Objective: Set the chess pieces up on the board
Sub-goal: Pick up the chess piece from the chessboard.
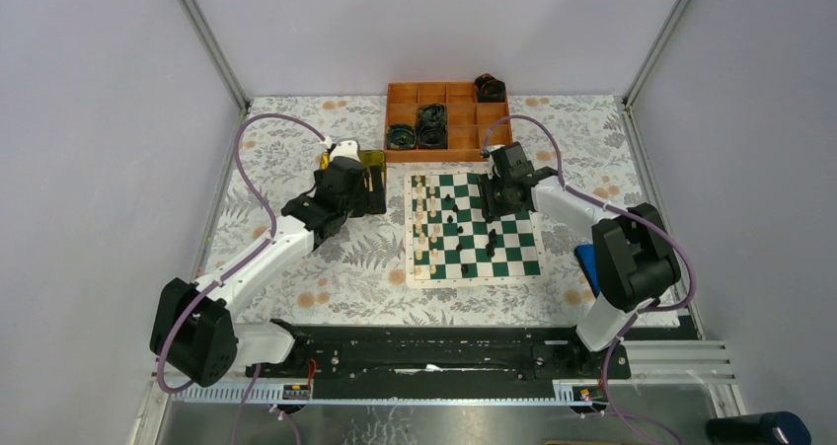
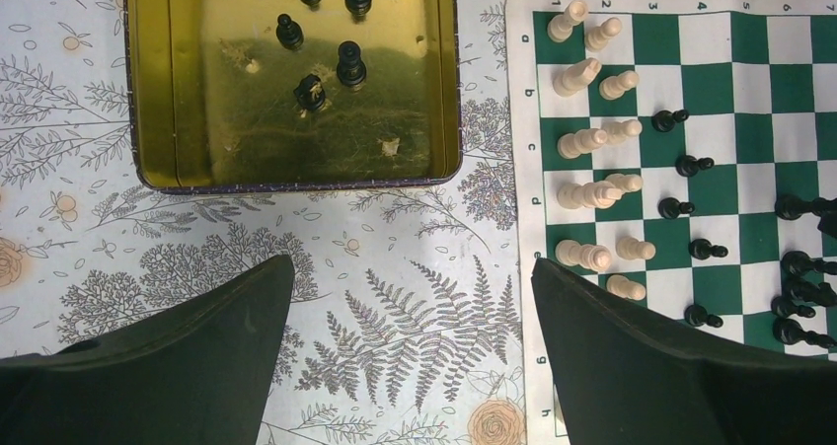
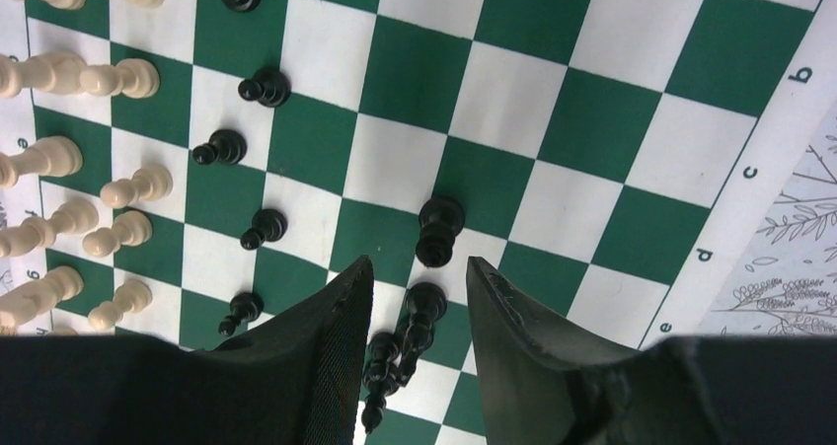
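Grey walls enclose a tabletop (image 1: pixel 296 258) covered in a leaf-and-flower print cloth. The flat green-and-white chessboard mat (image 1: pixel 523 258) with its white border lies under the right gripper (image 3: pixel 419 336). That gripper's jaws are parted a moderate way and straddle a small clump of black chessmen (image 3: pixel 424 307), some apparently toppled; nothing is clamped. A loose line of small black pawns (image 3: pixel 265 88) runs ahead and to its left, on middle squares rather than a home rank. Further to its left, the cream-white chessmen (image 3: pixel 59 70) stand in two files along the board's edge, so that side looks finished or nearly so.

The left gripper (image 2: pixel 415 366) hangs wide open and empty over bare cloth, its right finger above the board's border. Ahead and to its left sits the shiny yellow square tin (image 2: pixel 148 90), with five black tin pieces (image 2: pixel 350 65) inside.

As I judge it, white is set and black is barely begun. The tin needs emptying, and the scattered black men need moving to their own ranks.
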`<state>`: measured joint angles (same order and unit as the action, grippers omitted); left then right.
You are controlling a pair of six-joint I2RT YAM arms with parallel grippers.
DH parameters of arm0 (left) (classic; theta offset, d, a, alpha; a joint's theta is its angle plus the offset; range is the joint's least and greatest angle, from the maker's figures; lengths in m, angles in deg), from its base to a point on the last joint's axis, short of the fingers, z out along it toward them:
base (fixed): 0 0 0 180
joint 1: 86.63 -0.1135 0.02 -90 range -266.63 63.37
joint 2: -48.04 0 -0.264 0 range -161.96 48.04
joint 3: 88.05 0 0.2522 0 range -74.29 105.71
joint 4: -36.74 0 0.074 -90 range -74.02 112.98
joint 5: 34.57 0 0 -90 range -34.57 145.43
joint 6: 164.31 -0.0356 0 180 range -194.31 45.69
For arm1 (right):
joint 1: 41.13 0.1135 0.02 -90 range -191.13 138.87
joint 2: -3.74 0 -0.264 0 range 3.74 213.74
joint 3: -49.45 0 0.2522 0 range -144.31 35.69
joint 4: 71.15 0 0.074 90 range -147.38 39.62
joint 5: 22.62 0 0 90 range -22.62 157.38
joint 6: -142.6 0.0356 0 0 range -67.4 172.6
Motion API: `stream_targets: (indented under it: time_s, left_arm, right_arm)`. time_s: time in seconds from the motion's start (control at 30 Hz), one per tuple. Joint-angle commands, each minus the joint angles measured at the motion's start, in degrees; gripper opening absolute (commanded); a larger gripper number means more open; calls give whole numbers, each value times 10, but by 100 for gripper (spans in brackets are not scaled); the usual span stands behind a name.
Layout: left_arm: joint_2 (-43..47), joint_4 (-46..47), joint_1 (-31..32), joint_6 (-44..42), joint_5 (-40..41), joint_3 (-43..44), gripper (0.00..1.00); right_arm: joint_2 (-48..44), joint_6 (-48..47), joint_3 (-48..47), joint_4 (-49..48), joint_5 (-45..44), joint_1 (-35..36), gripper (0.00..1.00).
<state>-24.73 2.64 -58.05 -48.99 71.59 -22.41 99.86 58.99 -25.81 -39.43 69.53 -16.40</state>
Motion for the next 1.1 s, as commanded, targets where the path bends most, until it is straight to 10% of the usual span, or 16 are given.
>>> stream_targets:
  time_s: [0.0,1.07]
  left_arm:
    - [-4,39,4,-17,-2,-5,99]
    - [-2,38,3,-6,7,-4,99]
  right_arm:
    - [19,-9,-36,-10,-29,4,47]
    - [16,-35,-78,23,-90,3,5]
